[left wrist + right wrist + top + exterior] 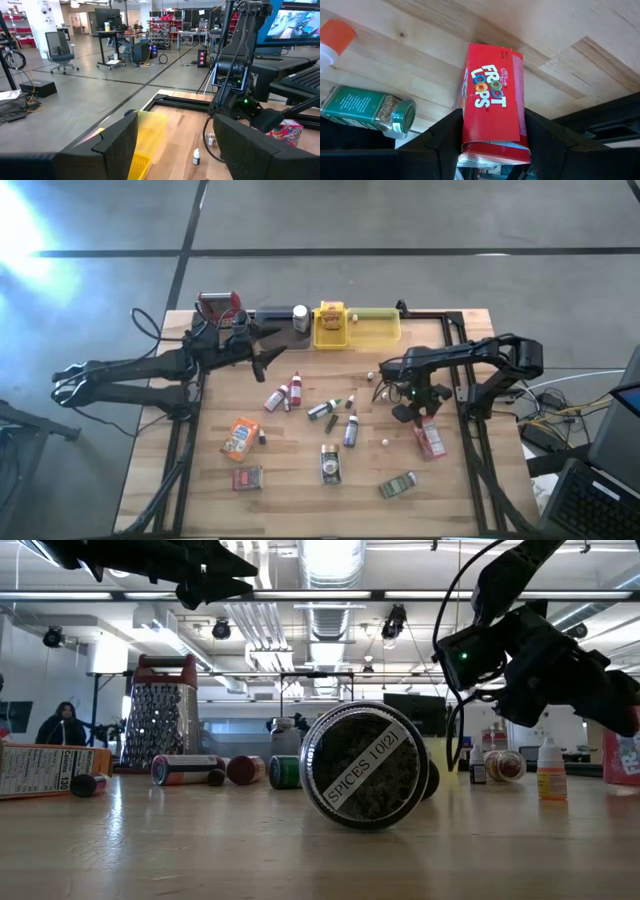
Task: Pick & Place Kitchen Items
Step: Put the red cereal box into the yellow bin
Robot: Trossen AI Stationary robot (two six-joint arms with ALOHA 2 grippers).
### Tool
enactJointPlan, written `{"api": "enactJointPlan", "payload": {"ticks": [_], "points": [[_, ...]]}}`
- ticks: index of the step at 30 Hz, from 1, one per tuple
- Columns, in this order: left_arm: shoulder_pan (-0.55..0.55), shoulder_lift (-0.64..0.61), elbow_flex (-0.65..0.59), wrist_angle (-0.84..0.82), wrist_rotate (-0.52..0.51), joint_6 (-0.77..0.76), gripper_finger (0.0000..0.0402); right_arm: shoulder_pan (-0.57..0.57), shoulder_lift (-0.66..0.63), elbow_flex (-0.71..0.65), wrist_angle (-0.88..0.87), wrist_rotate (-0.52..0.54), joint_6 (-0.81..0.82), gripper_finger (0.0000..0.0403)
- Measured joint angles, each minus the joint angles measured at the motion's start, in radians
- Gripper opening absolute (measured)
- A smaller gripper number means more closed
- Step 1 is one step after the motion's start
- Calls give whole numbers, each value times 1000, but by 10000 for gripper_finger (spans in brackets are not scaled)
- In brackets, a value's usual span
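Located the red cereal box (490, 100) flat on the counter (300, 500), near its right edge, lengthwise between the fingers of the right claw (490, 137). Found that claw closed against the box's two long sides, box not visibly raised off the wood. Judged this pick to be at the grasp stage, lift and transfer outstanding.

Noted beside the box a green-capped spice jar (367, 107) on its side and an orange-capped bottle (332, 40), both untouched.

Recorded most of the kitchen items loose across the middle of the counter: an orange packet (240, 437), a small red tin (247, 477), a dark-lidded spice jar (330, 463) on its side, and a scatter of small bottles (285, 393) with red, white or dark caps.

At the far edge, logged a yellow tray (322, 338) with a small item inside, a green tray (378, 332) just beside it, and a white-capped bottle (300, 316) at the dark tray; could not confirm further contents. Left the metal grater (218, 306) out of the count.

Found the left claw (185, 145) open and empty, held above the counter near the trays.

Assessed progress as early: at most two or three items placed, the bulk remaining.
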Motion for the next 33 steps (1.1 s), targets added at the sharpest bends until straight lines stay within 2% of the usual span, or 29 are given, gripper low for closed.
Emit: {"api": "enactJointPlan", "payload": {"ticks": [8,16,23,33], "points": [[0,0,0,0,0,0,264,0,-42,9,-5,-1,-3,167],[0,0,0,1,0,0,264,-1,-131,78,-8,-1,6,180],[0,0,0,2,0,0,264,-1,-205,226,5,18,-21,172],[0,0,0,2,0,0,264,-4,-205,509,9,143,-140,159]]}}
